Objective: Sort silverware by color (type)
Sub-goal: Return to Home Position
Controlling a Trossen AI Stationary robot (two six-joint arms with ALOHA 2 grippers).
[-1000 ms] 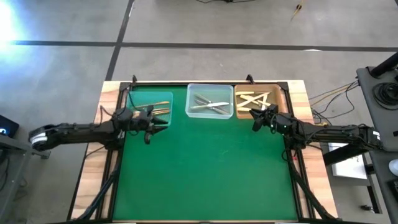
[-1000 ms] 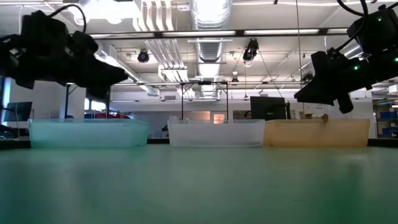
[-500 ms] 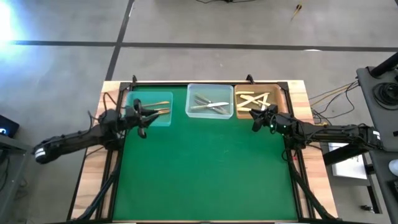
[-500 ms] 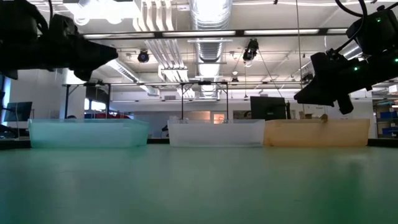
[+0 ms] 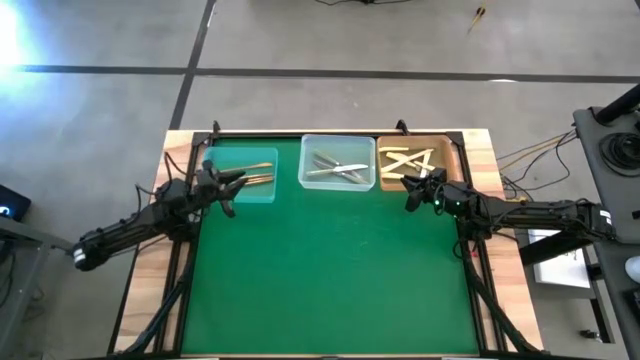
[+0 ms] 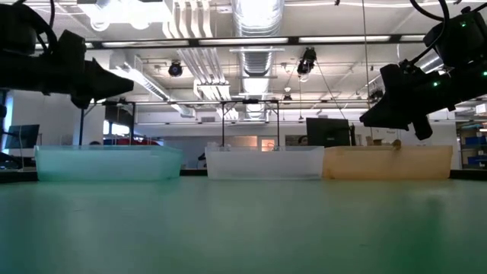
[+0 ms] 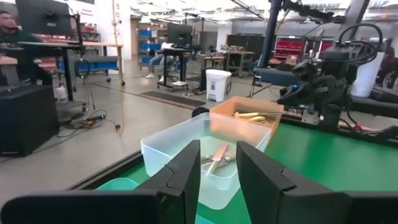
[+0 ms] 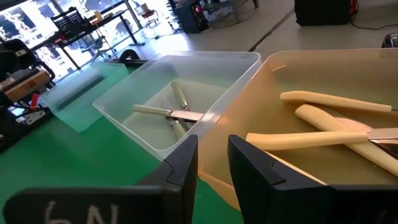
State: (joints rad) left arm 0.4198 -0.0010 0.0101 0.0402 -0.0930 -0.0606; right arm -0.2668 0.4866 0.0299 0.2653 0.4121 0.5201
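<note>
Noted the left tool (image 5: 228,183) drawn back toward 9 o'clock since a second ago. Placed it now over the 8 o'clock side of the blue tray (image 5: 220,155), roughly 10 o'clock on the counter (image 5: 330,270). Saw its fingers a little apart in the left wrist view, with nothing between.

Found the right tool (image 5: 410,195) unmoved at about 1 o'clock, by the 6 o'clock edge of the orange tray (image 5: 452,150). Fingers likewise slightly parted and empty.

Located all visible silverware in the row of trays along the 12 o'clock edge:
- gold pieces (image 5: 258,176) in the blue tray
- silver pieces (image 5: 338,170) in the clear tray (image 5: 306,150)
- cream pieces (image 5: 412,160) in the orange tray

Spotted none loose on the green.

Judged the sort finished, with only the retreat of the arms to rest left to do. Expect no further grasp; risk limited to snagging a tray rim on the way out.
</note>
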